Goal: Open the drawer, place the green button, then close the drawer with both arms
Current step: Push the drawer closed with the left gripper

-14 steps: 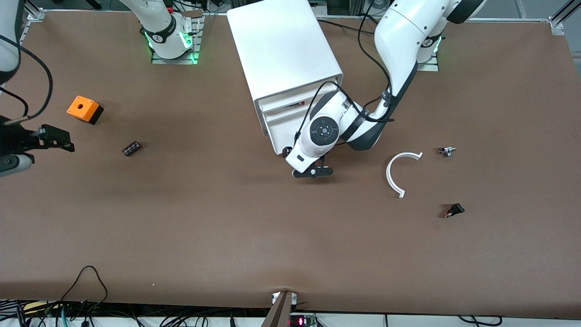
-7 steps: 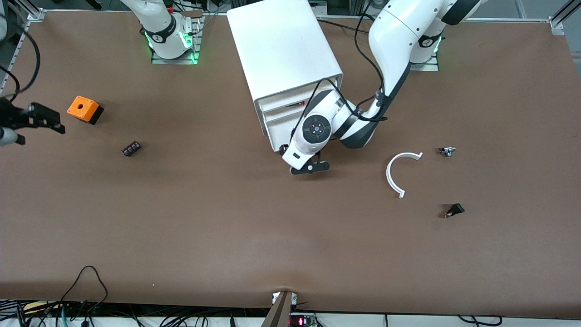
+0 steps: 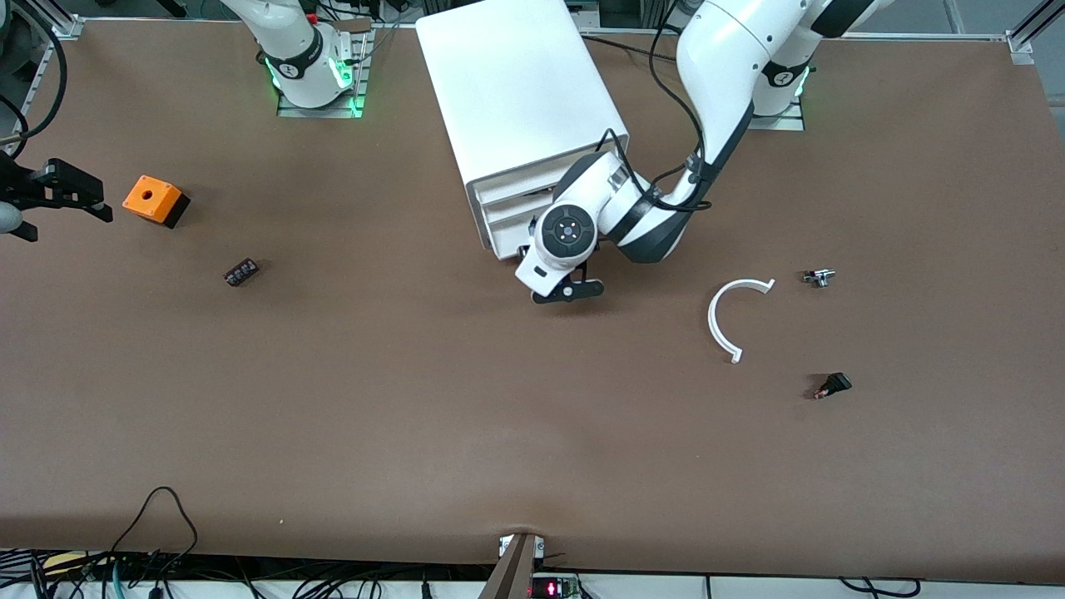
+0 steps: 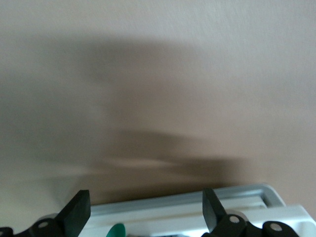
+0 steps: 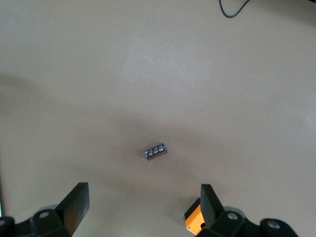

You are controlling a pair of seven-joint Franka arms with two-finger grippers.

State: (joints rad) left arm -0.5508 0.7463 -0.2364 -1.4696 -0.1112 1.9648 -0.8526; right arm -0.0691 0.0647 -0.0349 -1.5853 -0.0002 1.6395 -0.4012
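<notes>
The white cabinet [image 3: 516,91] stands between the arms' bases. Its lowest drawer [image 3: 499,245] sticks out a little at the front. In the left wrist view the drawer's rim [image 4: 187,205] runs between my open fingers, and the green cap of the button [image 4: 117,230] shows inside the drawer. My left gripper [image 3: 532,264] [image 4: 144,195] is open and empty at the drawer's front; I cannot tell whether it touches. My right gripper [image 3: 58,195] [image 5: 144,190] hangs open and empty at the right arm's end, beside the orange box [image 3: 156,200] [image 5: 193,219].
A small black component [image 3: 241,272] [image 5: 155,151] lies nearer the camera than the orange box. Toward the left arm's end lie a white curved piece [image 3: 760,286], a small metal part [image 3: 819,277] and a black switch with a red tip [image 3: 832,385].
My left gripper has moved in toward the cabinet and the lowest drawer has slid inward with it. The right gripper has drawn back toward the robots' side, past the orange box.
</notes>
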